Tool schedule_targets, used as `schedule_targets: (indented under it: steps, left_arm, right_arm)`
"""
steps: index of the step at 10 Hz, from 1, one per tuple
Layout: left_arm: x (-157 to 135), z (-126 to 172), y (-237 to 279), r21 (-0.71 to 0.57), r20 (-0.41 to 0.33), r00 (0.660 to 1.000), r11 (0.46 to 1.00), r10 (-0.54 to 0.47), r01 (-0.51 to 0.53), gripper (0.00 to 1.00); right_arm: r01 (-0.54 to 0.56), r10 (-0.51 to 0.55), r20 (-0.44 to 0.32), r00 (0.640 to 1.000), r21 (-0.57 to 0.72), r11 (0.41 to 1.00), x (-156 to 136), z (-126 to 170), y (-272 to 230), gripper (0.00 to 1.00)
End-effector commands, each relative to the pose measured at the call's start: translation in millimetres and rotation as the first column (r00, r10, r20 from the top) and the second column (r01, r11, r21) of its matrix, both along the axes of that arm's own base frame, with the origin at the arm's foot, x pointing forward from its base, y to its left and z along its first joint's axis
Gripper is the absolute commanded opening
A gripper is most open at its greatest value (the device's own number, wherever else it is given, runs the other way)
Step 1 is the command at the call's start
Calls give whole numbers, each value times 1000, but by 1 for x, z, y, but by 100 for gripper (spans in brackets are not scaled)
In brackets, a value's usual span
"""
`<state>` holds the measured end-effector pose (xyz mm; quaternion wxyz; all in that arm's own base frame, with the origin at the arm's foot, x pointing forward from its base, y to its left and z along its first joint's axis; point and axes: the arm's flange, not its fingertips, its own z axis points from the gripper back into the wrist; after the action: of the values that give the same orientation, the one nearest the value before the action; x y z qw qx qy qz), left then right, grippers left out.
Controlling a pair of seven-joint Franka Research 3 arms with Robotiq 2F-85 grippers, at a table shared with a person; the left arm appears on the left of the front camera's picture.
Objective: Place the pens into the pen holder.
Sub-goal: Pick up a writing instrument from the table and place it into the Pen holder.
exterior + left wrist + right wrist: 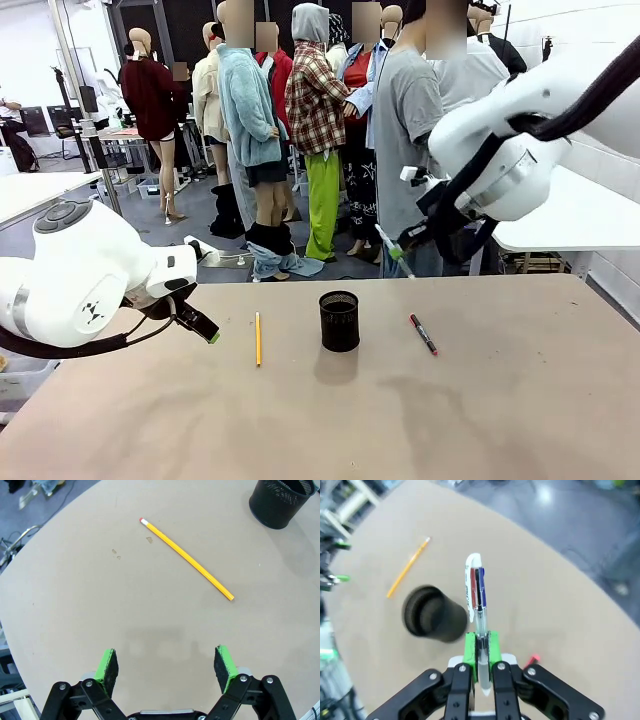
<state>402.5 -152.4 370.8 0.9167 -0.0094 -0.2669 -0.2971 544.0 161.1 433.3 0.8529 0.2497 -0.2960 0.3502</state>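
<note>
R gripper (479,643), pads pinching whitish pen (476,587), hangs up right of pen holder (339,320); L gripper (167,666) spread, yellow pencil (187,559) lying near-far to its right.

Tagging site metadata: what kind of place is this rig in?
Probably an open robotics lab or workshop: white worktables on a grey floor, a power strip lying loose, a desk with a monitor farther back.
</note>
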Motion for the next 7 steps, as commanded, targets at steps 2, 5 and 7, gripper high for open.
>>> schedule_targets:
  steps: [2,5,7]
  left_arm:
    - [0,1,2,-3,0,1000,1000,3,-3,100]
    - [0,1,2,-3,0,1000,1000,3,-3,100]
    - [0,1,2,-3,0,1000,1000,3,-3,100]
  right_arm:
    - [-186,177,59,982,211,960,1,-19,0,0]
    - [-333,304,135,943,369,868,1,-19,20,0]
    - [-392,366,147,919,444,806,7,-30,47,0]
